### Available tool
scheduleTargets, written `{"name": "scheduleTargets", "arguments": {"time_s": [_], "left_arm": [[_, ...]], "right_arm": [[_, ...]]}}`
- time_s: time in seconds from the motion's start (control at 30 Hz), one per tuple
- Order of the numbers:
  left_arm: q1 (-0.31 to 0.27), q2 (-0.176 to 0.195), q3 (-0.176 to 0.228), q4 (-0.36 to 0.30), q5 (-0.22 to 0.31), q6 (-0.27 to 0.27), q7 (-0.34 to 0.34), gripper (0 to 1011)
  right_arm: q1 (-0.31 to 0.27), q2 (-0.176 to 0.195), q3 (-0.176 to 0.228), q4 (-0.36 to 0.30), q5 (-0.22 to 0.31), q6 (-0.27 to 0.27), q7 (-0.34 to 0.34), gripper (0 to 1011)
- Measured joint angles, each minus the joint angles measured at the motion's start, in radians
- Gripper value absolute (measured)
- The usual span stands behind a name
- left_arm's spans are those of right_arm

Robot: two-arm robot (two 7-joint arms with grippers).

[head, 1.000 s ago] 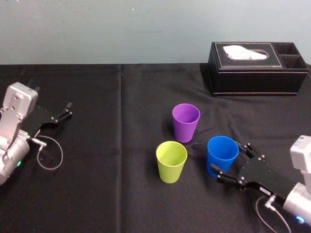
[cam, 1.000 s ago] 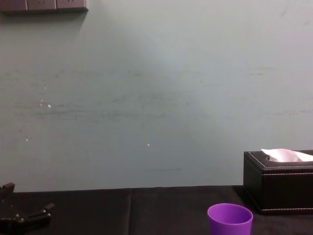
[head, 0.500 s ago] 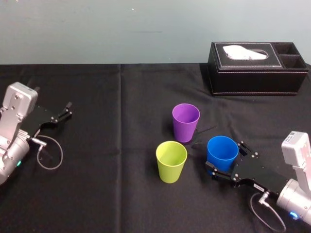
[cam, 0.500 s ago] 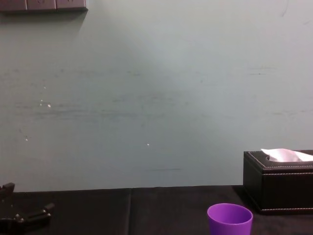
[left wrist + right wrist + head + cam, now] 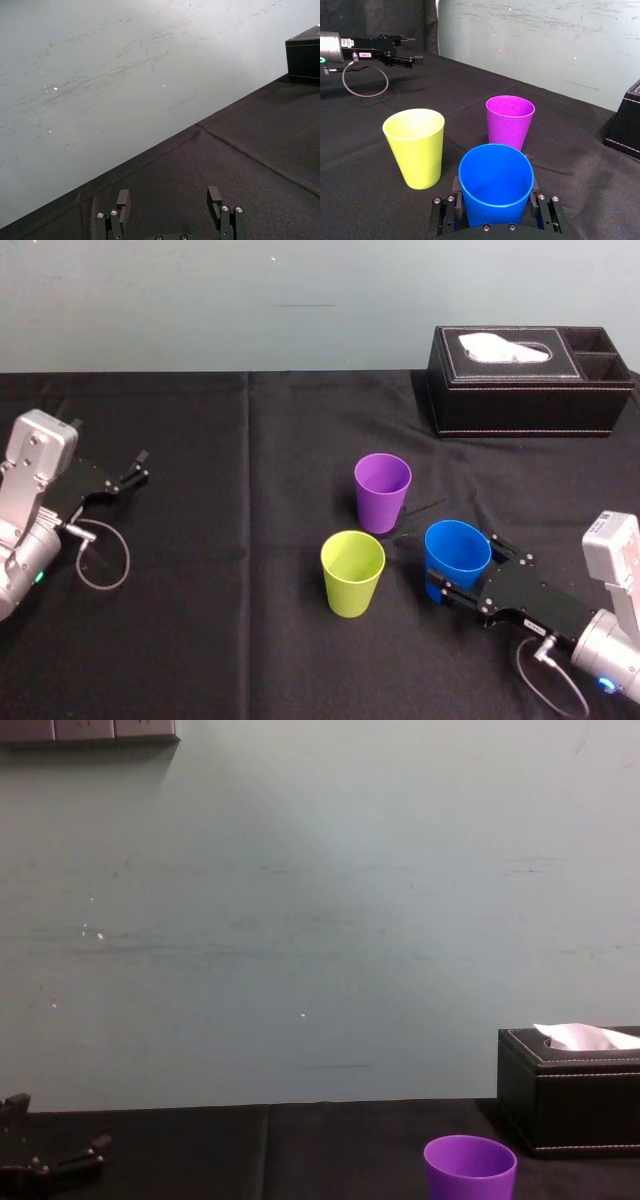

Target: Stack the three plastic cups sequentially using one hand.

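— Black parallel fingers on the right gripper (image 5: 495, 190): what have they got?

— They are pinched on the blue tapered plastic cup (image 5: 456, 558); one finger lies against each side of its wall, well clear of the base; the cup stands upright, mouth up, on the black tablecloth (image 5: 250, 570).

— And just past the fingertips?

— The yellow-green tapered plastic cup (image 5: 352, 573) stands near, off to the claw's left; it is upright and apart from the blue one; the purple tapered plastic cup (image 5: 382, 492) stands a little farther out, ahead of the claw and away from the robot; it is upright too and touches neither neighbour.

— Behind the claw?

— Its silver wrist (image 5: 612, 640) comes in low over the cloth from the near right corner of the table, so the fingers point toward the purple cup.

— Farther off?

— The black stitched tissue box (image 5: 530, 400) sits well apart from the claw, back by the pale green wall (image 5: 200, 300), with white tissue showing at its slot; far across the cloth to the claw's left lies the left gripper (image 5: 140, 466), low, its fingers spread apart; a grey cable loop (image 5: 100, 558) rests on the cloth beside its wrist.
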Motion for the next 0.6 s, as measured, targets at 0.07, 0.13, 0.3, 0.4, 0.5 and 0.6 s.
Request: {"name": "scheduleTargets", "arguments": {"time_s": [0.07,0.13,0.3,0.4,0.5,0.6], "left_arm": [[0.0,0.0,0.0,0.0,0.0,0.0,0.0,1011],[0.0,0.0,0.0,0.0,0.0,0.0,0.0,1011],[0.0,0.0,0.0,0.0,0.0,0.0,0.0,1011],[0.0,0.0,0.0,0.0,0.0,0.0,0.0,1011],[0.0,0.0,0.0,0.0,0.0,0.0,0.0,1011],[0.0,0.0,0.0,0.0,0.0,0.0,0.0,1011]], "right_arm": [[0.0,0.0,0.0,0.0,0.0,0.0,0.0,735],[0.0,0.0,0.0,0.0,0.0,0.0,-0.001,732],[-0.001,0.001,0.001,-0.001,0.001,-0.001,-0.002,724],[-0.001,0.001,0.001,-0.001,0.002,-0.001,-0.002,724],[-0.002,0.001,0.001,-0.001,0.002,-0.002,-0.003,726],[-0.002,0.001,0.001,-0.002,0.002,-0.002,-0.003,724]]}}
